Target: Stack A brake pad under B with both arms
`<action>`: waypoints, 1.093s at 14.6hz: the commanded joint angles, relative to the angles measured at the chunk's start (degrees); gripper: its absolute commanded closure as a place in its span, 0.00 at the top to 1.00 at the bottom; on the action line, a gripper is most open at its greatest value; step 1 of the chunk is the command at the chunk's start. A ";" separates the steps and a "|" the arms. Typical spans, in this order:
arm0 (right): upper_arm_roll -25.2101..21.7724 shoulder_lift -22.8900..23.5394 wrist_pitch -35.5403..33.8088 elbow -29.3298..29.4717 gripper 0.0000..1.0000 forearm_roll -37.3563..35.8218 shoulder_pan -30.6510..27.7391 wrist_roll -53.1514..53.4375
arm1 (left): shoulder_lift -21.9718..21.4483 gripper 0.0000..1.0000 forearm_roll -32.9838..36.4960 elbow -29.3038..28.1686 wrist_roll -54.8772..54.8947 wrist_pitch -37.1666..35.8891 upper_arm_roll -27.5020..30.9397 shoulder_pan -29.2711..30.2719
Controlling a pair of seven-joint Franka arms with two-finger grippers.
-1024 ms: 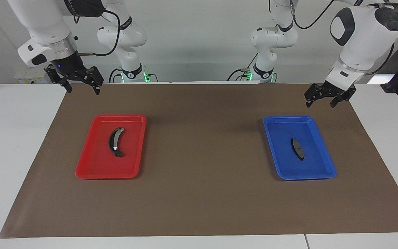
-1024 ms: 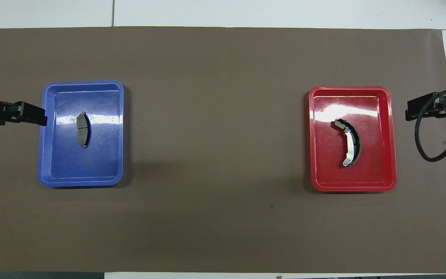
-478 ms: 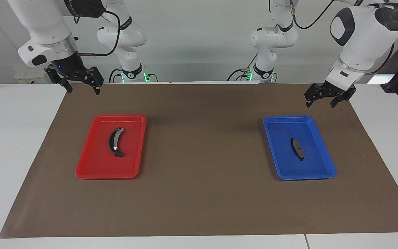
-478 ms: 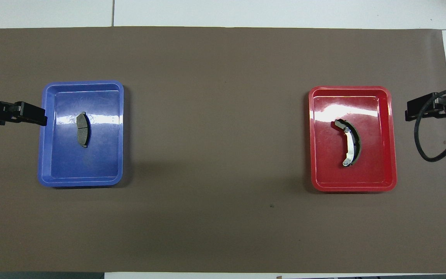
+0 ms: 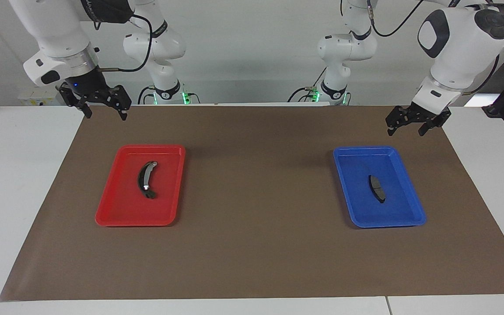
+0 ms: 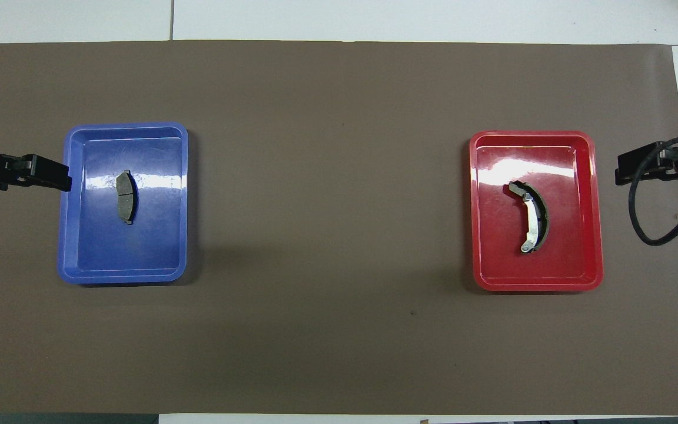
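Both plastic trays, blue tray (image 6: 74, 235) and red tray (image 6: 592, 194), are gleaming glossy; the brown mat (image 6: 327, 176) is looking matt, and B (image 6: 531, 218) is showing a silvery metal face.

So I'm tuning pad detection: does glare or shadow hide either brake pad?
Overhead view: white glare streaks cross the blue tray beside the short pad and the red tray above the curved pad; both outlines stay readable. Facing view: no glare, soft shadows beside the trays, pads clear.
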 commanded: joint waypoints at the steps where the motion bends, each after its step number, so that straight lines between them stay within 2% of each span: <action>1: 0.26 -0.67 -0.43 -0.70 1.00 1.03 -0.79 -1.05 | -1.49 0.99 -0.45 -1.52 0.60 0.04 0.46 0.08; 3: 0.26 -0.67 -0.43 -0.78 1.00 1.03 -0.79 -1.14 | -1.49 0.99 -0.45 -1.69 0.87 0.74 0.55 0.08; 6: 0.26 -0.67 -0.43 -0.78 1.00 1.03 -0.79 -1.14 | -2.89 0.97 -0.45 -8.00 0.78 7.67 0.55 0.08; 8: 0.26 -0.58 -0.34 -0.70 1.00 1.03 -0.79 -1.23 | -1.93 0.96 -0.45 -9.95 0.78 10.93 0.55 0.08; 11: 0.26 -0.67 -0.34 -0.87 1.00 1.03 -0.79 -1.31 | 2.72 0.96 -0.45 -12.32 0.95 19.00 0.55 0.08; 15: 0.26 -3.56 3.52 -7.71 1.00 1.21 -0.62 -1.23 | 10.36 0.96 -0.45 -15.05 1.56 30.96 0.55 -0.01; 16: 0.26 -4.18 6.39 -9.64 1.00 1.21 -0.44 -1.31 | 11.59 0.96 -0.45 -16.10 2.18 33.68 0.55 -0.01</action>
